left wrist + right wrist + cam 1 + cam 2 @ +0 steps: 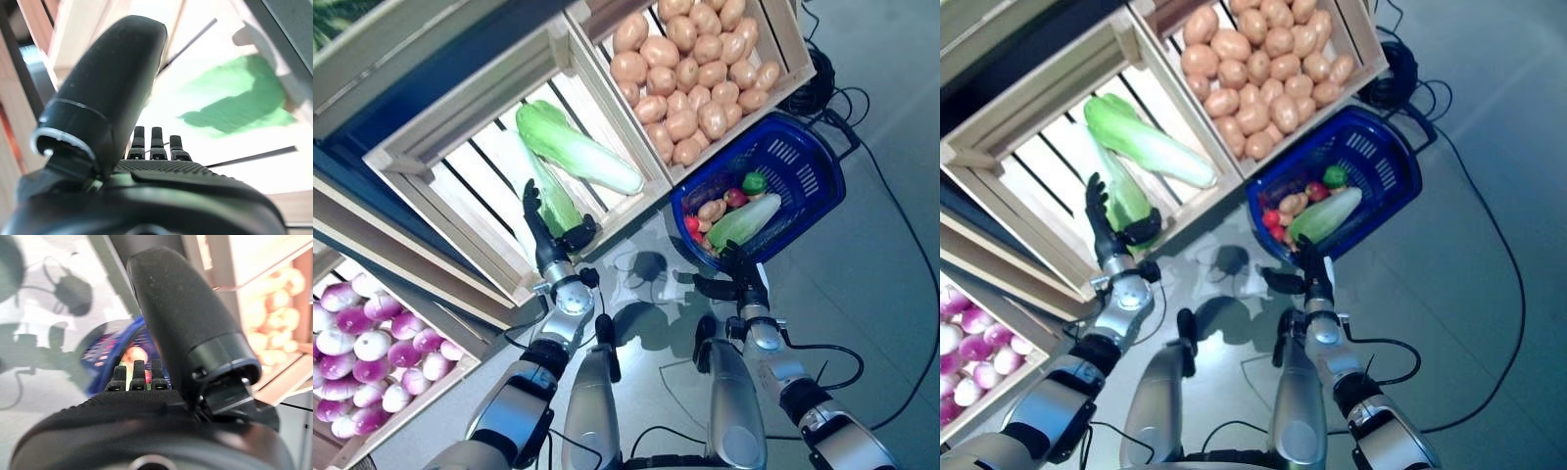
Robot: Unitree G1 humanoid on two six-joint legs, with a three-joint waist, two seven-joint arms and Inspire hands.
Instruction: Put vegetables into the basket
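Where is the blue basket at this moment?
In the eye views the blue basket sits on the floor at the robot's right, just below the potato crate, with the right hand at its near rim.

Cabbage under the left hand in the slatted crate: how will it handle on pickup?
The cabbage is long and tapered, so it will probably tip if gripped off-centre. Its glossy skin may slip under the open left hand. It looks rigid, unlikely to flop.

Silver-grey arms — dark bands, black textured left hand (548, 233) and right hand (741, 277).
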